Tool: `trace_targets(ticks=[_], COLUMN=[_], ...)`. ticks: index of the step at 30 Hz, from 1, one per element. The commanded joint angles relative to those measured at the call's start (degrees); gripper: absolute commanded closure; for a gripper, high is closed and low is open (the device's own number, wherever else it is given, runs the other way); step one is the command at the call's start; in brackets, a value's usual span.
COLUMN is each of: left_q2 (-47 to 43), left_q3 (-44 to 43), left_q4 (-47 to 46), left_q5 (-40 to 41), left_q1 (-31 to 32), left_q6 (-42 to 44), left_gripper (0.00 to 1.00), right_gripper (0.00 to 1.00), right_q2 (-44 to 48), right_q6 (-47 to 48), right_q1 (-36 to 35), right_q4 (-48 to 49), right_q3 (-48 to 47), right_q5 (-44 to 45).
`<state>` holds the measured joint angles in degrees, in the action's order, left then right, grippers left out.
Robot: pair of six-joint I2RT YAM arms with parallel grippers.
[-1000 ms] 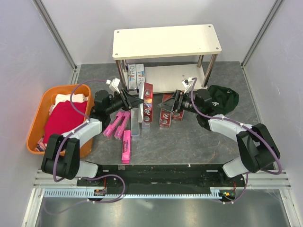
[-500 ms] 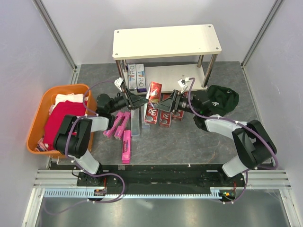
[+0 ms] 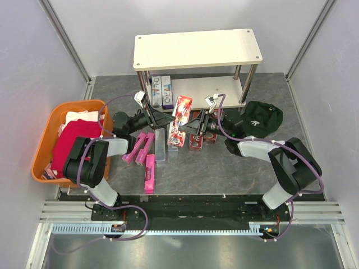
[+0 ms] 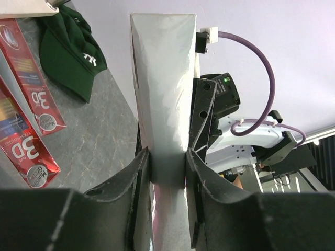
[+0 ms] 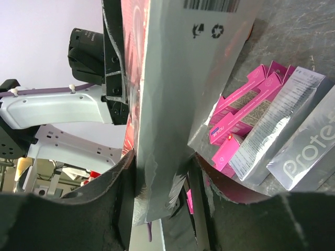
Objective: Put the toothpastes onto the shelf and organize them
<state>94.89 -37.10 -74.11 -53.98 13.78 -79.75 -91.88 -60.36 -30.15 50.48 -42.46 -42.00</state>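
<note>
Your left pincer point(image 4: 167, 157) is loosening its hold on the red 3D toothpaste box point(image 3: 182, 107) and your right pincer point(image 5: 162, 162) looks closed on it, so it stands near upright between them, shelf point(image 3: 196, 49) just behind, bare lower board point(image 3: 210, 89) on your right arm's side.

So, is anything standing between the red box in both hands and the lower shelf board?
Nothing visible does. The red box hangs before the lower board, bare in the middle and right; two navy-and-white boxes stand only at its left end.
</note>
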Motion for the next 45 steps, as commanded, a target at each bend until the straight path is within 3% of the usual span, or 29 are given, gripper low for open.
trace_targets(ticks=[1, 4, 9, 13, 20, 26, 38, 45], left_q2=[-3.9, -7.7, -15.5, -21.5, -27.3, -30.0, -31.1, -30.6], left_q3=[0.3, 1.0, 0.3, -1.4, -6.0, -8.3, -8.1, -8.0], left_q4=[-13.7, -2.5, 21.2, 39.5, 61.8, 70.1, 71.0, 71.4], left_q5=[-1.6, -1.0, 5.4, 10.7, 22.6, 32.3, 32.1, 32.5], left_q1=[0.3, 0.3, 0.2, 0.3, 0.5, 0.6, 0.6, 0.6], left_q6=[2.8, 10.6, 25.2, 36.6, 49.9, 55.3, 56.0, 56.4], left_gripper=[0.58, 0.48, 0.21, 0.16, 0.14, 0.12, 0.12, 0.11], right_gripper=[0.63, 0.67, 0.69, 0.70, 0.71, 0.72, 0.73, 0.71], right_q2=[1.3, 2.5, 3.0, 2.6, 0.8, -5.2, -23.2, -31.0], right_q6=[2.3, 5.2, 9.7, 12.1, 21.9, 30.6, 32.0, 34.6], right_q1=[-0.5, -0.6, -0.4, -0.4, 0.2, 1.1, 6.9, 9.8], right_q4=[2.9, -4.0, -10.1, -14.8, -28.2, -38.7, -44.7, -53.6], right_q3=[-3.8, -4.6, -6.1, -7.4, -12.6, -23.4, -44.4, -57.7], right_q5=[0.2, 1.5, 3.1, 3.9, 7.9, 13.2, 8.9, 7.6])
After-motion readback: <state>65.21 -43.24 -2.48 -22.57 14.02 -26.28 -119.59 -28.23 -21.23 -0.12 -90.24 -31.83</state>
